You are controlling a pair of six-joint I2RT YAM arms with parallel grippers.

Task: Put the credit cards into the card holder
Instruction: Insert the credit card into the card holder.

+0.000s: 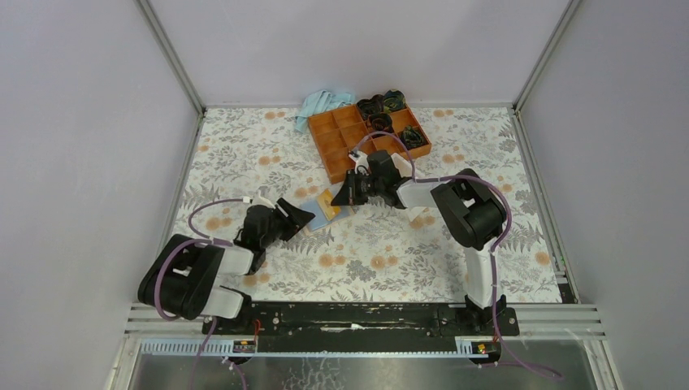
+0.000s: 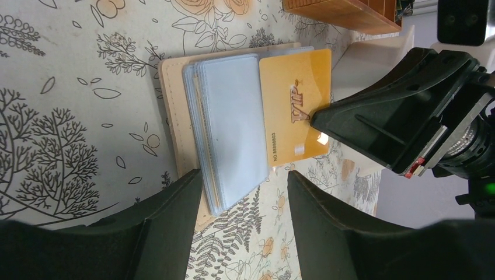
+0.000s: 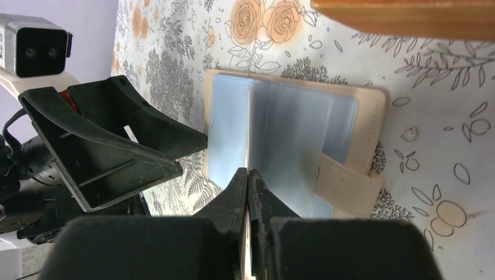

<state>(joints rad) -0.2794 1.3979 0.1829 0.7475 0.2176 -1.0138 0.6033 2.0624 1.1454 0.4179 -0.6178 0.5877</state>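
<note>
The card holder (image 2: 173, 116) is a tan wallet lying open on the floral table, with clear bluish sleeves (image 2: 230, 125) fanned on it. A gold credit card (image 2: 295, 111) marked VIP has its left edge over the sleeves. My right gripper (image 2: 318, 119) is shut on the card's other edge. In the right wrist view the right gripper (image 3: 248, 173) holds the card edge-on over the open card holder (image 3: 369, 116), whose closure tab (image 3: 344, 184) lies to the right. My left gripper (image 2: 244, 175) is open and empty, just short of the sleeves' near edge. In the top view the left gripper (image 1: 298, 214) and right gripper (image 1: 345, 193) meet at the card holder (image 1: 329, 208).
An orange compartment tray (image 1: 351, 138) with dark items in some cells stands behind the right gripper; its edge shows in the wrist views (image 3: 408, 17). A light blue cloth (image 1: 321, 104) lies at the back wall. Grey walls enclose the table.
</note>
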